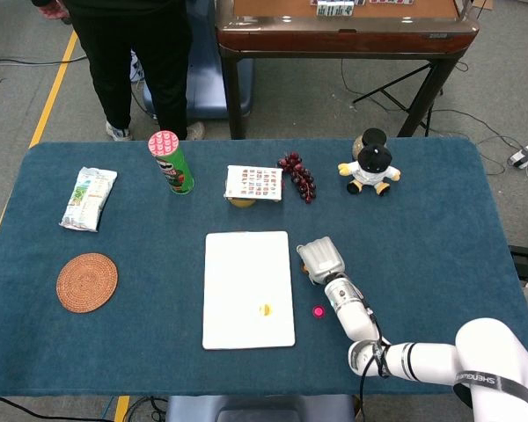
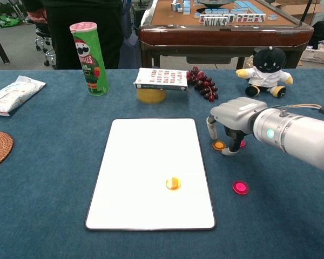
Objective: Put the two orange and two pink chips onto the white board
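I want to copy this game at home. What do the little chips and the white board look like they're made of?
The chips, like the pink chip on the cloth, look like glossy translucent plastic: they catch light and glow. The white board seems smooth rigid plastic or coated sheet, thin with rounded corners; which one, the look leaves open.

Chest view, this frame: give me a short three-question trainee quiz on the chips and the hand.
1. True or false: one round orange chip lies on the flat white board.
2. Which chip is nearest the right hand: A) the orange chip beside the board, B) the pink chip lower down?
3. Fill in: the hand hovers to the board's ____.

Key: 1 true; 2 A; 3 right.
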